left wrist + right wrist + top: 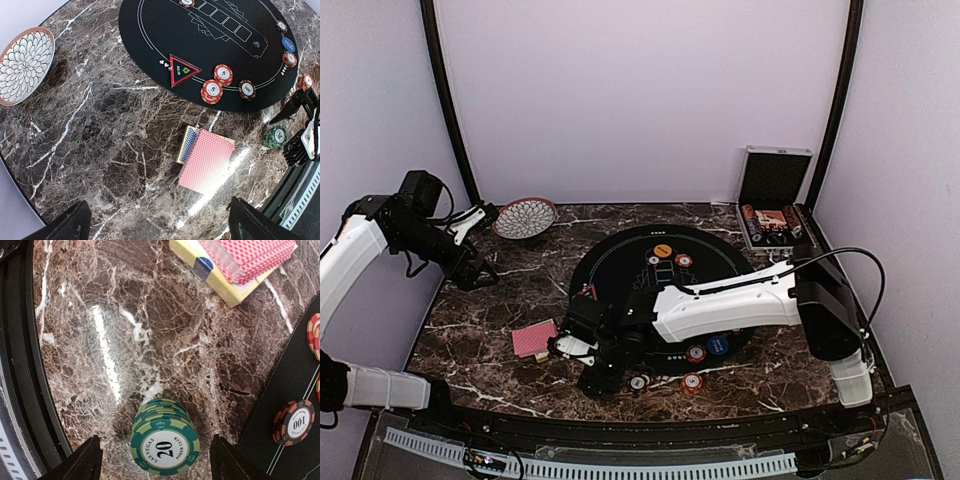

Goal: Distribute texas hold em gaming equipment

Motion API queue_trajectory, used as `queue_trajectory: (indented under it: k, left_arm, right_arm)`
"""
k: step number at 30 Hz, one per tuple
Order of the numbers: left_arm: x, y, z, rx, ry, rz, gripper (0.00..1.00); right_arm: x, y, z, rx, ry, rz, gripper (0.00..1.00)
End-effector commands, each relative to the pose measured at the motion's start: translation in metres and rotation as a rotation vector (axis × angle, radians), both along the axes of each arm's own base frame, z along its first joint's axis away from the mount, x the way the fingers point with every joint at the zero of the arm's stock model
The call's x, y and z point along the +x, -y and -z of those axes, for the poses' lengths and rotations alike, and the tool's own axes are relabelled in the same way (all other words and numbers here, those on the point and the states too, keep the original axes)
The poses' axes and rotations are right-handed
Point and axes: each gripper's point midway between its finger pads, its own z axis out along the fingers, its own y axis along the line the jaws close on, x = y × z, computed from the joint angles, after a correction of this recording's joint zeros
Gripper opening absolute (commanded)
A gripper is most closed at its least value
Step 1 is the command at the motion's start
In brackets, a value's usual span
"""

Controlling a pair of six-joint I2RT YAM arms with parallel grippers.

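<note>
Right wrist: green 20 chip stack (pixel 165 442) sits untouched between fingers of the open right claw (pixel 156 462).

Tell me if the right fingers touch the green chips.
Apart. The right wrist view shows marble between the right fingers and the green chips on both sides.

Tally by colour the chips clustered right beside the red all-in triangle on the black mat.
Red chips: 2
Black chip: 1
Total: 3
</note>
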Motion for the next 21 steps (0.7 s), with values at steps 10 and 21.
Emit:
queue_trajectory:
  k: [10, 21]
  left_arm:
    - [-0.0065, 0.0003, -0.0084, 0.000, 0.005, 0.009, 0.99]
    - [-0.0062, 0.0003, -0.0079, -0.001, 0.005, 0.008, 0.99]
  right_arm:
    - [-0.0019, -0.0138, -0.0029, 0.038, 0.028, -0.008, 0.65]
    - [-0.0003, -0.0137, -0.0069, 0.053, 0.037, 0.001, 0.47]
